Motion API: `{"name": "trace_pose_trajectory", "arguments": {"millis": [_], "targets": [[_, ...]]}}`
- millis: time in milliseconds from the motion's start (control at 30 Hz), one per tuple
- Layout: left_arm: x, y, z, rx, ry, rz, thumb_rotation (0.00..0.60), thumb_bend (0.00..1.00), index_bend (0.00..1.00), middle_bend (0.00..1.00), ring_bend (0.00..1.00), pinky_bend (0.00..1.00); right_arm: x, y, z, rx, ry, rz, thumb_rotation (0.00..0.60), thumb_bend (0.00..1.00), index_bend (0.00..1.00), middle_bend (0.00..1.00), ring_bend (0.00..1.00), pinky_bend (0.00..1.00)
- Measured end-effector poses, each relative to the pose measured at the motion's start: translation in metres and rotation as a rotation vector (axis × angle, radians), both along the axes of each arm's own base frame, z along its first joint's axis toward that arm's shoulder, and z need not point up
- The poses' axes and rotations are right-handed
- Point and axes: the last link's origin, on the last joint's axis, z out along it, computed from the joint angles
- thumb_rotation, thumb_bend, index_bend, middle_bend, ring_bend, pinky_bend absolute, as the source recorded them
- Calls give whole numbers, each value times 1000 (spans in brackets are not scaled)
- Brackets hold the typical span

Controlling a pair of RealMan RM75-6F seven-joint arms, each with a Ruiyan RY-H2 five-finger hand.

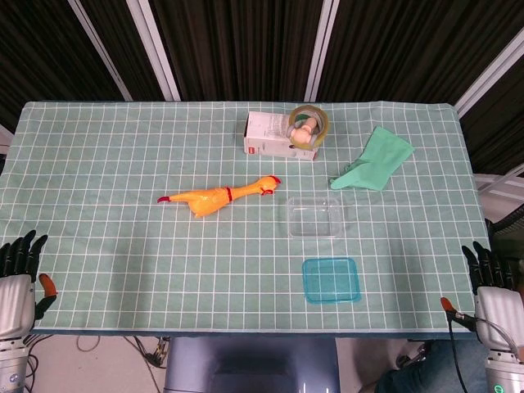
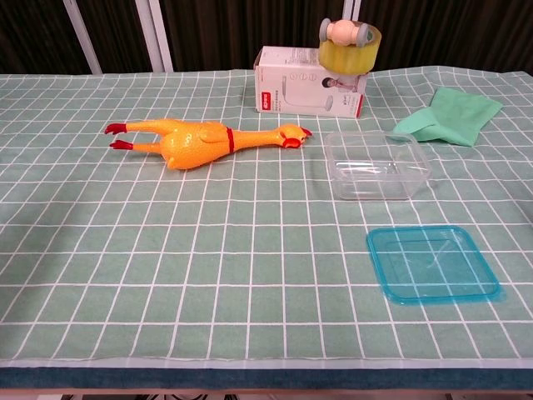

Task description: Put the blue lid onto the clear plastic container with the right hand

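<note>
From the head view, the lid (image 1: pixel 330 280) lies flat on the tabletop (image 1: pixel 115 164) just nearer the robot than the open container (image 1: pixel 314 216), apart from it, probably laid out for a short lift by the right hand (image 1: pixel 496 288), which waits at the near right edge, fingers spread and holding nothing, as does the left hand (image 1: pixel 20 278). From the chest view, neither hand shows; beyond the container (image 2: pixel 378 165) stands a box (image 2: pixel 308 92) with a red label, its print too small to read.

I see a rubber chicken (image 1: pixel 214 197) lying mid-table, a white box (image 1: pixel 274 136) with a tape roll (image 1: pixel 309 125) on it, and a green cloth (image 1: pixel 374 160) beside.
</note>
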Motion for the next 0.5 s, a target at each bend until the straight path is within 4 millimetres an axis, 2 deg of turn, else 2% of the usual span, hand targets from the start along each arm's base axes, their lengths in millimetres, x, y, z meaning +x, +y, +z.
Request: {"name": "trace_pose_trajectory", "arguments": {"millis": [300,500], "targets": [[1,-2,0,2,8,-3,600,770,97,0,0,0,2,0,-2,20,-12,3,600,250,0,0,0,0],[2,-3,-1,1,9,-6,600,770,97,0,0,0,3,2,-1,62,-15,5,600,195,0,0,0,0]]}}
